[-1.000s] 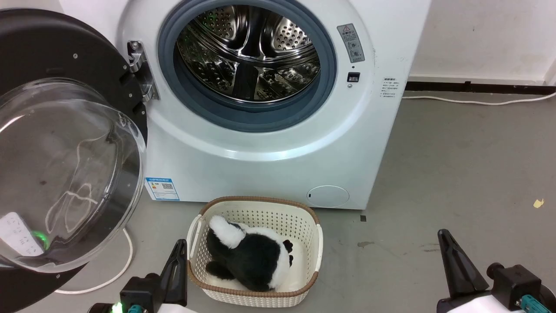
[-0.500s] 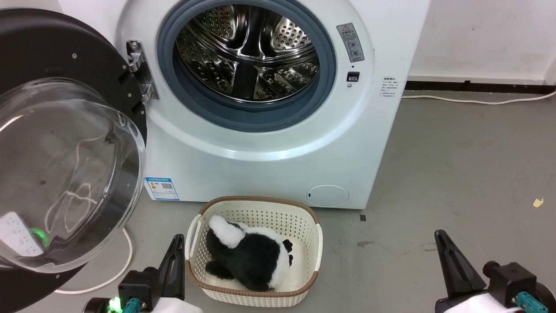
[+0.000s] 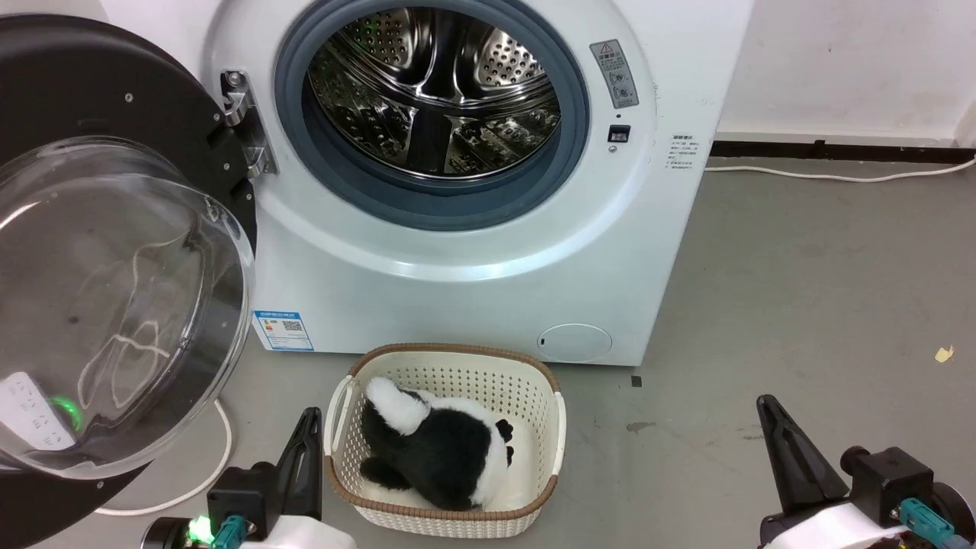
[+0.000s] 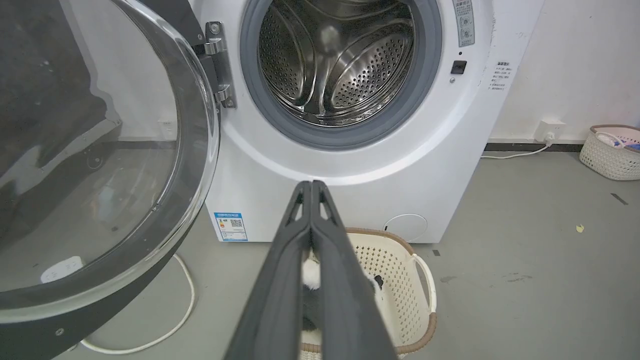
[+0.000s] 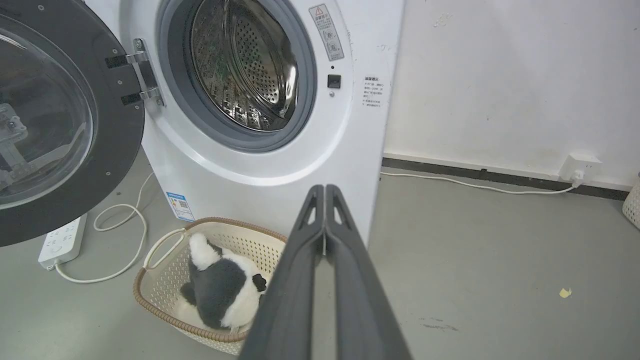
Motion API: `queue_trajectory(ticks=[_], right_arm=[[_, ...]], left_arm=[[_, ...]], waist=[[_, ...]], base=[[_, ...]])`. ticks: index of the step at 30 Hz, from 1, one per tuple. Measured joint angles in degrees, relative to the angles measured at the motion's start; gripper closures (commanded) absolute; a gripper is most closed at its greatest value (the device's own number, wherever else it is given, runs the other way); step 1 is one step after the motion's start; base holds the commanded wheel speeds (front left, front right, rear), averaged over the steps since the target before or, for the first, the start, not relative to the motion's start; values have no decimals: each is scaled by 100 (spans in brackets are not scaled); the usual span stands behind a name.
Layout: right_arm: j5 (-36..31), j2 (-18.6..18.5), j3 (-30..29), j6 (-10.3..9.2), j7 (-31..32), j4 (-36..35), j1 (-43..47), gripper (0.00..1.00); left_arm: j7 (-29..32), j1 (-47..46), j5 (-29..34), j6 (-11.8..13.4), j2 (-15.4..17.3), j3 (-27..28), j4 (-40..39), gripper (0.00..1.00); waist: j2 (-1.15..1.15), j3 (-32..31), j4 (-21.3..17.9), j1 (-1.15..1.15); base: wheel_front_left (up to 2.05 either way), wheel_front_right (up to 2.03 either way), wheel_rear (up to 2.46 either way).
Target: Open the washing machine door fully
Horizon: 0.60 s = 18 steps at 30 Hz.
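Now, with the door standing wide and the left claw and right claw both closed empty, a careless left reach could clip the basket beside it.

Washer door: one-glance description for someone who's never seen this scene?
Find the white washing machine. On its left side, on a metal hinge, hangs the washing machine door, swung open. It is large, round, glossy black with a bulging clear glass bowl, unlike the small white flap low on the front or the grey rubber ring around the drum.
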Motion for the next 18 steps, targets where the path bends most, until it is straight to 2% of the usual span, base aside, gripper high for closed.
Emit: queue_trajectory(ticks=[18], right_arm=[[-101, 0, 33, 0, 202, -26, -17, 100]], left_arm=[[209, -93, 151, -35, -26, 141, -53, 100]], waist=[[0, 11, -10, 0]], base=[[0, 0, 0]])
